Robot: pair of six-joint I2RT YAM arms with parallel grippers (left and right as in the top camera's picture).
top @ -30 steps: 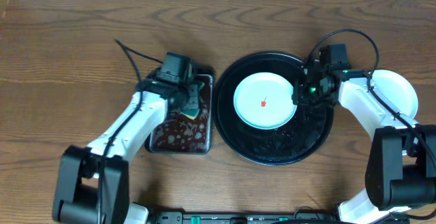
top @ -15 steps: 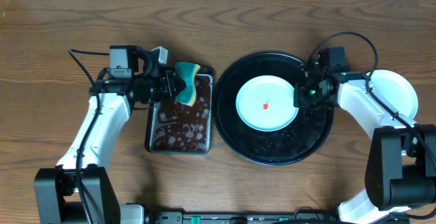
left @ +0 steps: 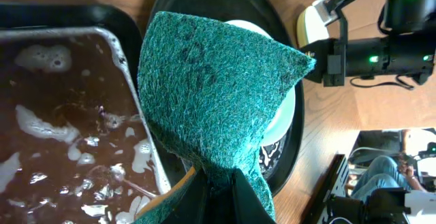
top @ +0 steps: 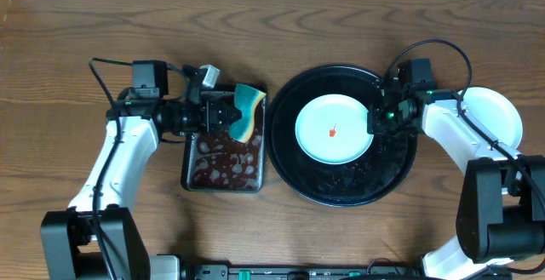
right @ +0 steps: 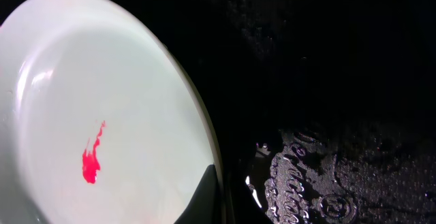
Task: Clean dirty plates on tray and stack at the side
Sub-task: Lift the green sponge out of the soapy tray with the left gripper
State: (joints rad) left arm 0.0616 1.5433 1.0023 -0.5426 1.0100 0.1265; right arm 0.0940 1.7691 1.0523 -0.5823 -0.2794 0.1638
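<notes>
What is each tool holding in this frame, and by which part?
Left tool grips the green sponge by its middle, over the pan. Right tool pinches the pale blue plate by its right rim, on the tray.

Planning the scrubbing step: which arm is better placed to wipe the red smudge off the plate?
Left: the left pincer holds the sponge beside the tray; the right pincer grips the plate rim.
</notes>
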